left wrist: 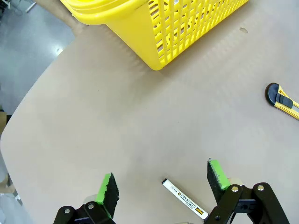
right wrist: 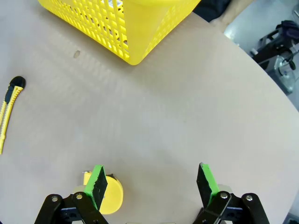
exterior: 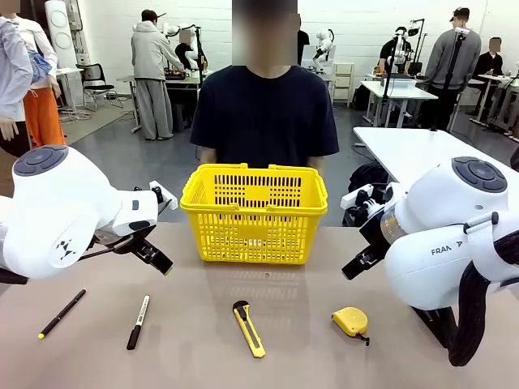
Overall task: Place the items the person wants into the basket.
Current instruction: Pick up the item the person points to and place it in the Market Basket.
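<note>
The yellow basket point(exterior: 254, 215) stands at the table's far middle, with the person point(exterior: 263, 105) in a dark T-shirt right behind it. Along the near side lie a black marker point(exterior: 138, 322), a yellow-and-black utility knife point(exterior: 248, 327) and a small yellow tape measure point(exterior: 350, 322). My left gripper point(exterior: 160, 261) hovers open left of the basket; its wrist view has the marker point(left wrist: 184, 199) between and below the green pads point(left wrist: 218, 173). My right gripper point(exterior: 355, 266) hovers open right of the basket, above the tape measure point(right wrist: 110, 196). Neither holds anything.
A thin black pen with a yellow tip point(exterior: 61, 314) lies at the near left, beside the marker. The basket point(left wrist: 159, 28) and the knife point(left wrist: 282, 100) appear in the left wrist view, the knife point(right wrist: 8, 109) also in the right wrist view. Bare tabletop lies between the items.
</note>
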